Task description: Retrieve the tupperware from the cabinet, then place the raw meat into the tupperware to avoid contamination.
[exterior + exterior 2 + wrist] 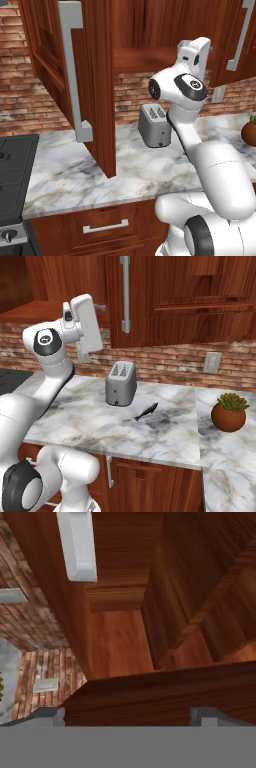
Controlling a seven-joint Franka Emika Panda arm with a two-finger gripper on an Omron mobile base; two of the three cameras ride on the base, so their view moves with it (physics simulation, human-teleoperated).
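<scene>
The cabinet [145, 30] stands with its left door [97, 85] swung wide open toward me; its silver bar handle [72, 70] faces out. My gripper [210, 49] is raised in front of the cabinet's open bay, just above its bottom edge [160, 692]. In the hand view its fingertips [47, 714] sit far apart, open, with nothing between them, and bare wooden interior lies ahead. The tupperware is hidden. The raw meat [146, 411], a small dark fish, lies on the marble counter [165, 431] right of the toaster.
A grey two-slot toaster [154, 125] stands on the counter below the hand. A potted plant [229, 412] sits at the right. The stove [15, 170] is at the left, a drawer [105, 227] below. The partly open right door carries a handle [125, 293].
</scene>
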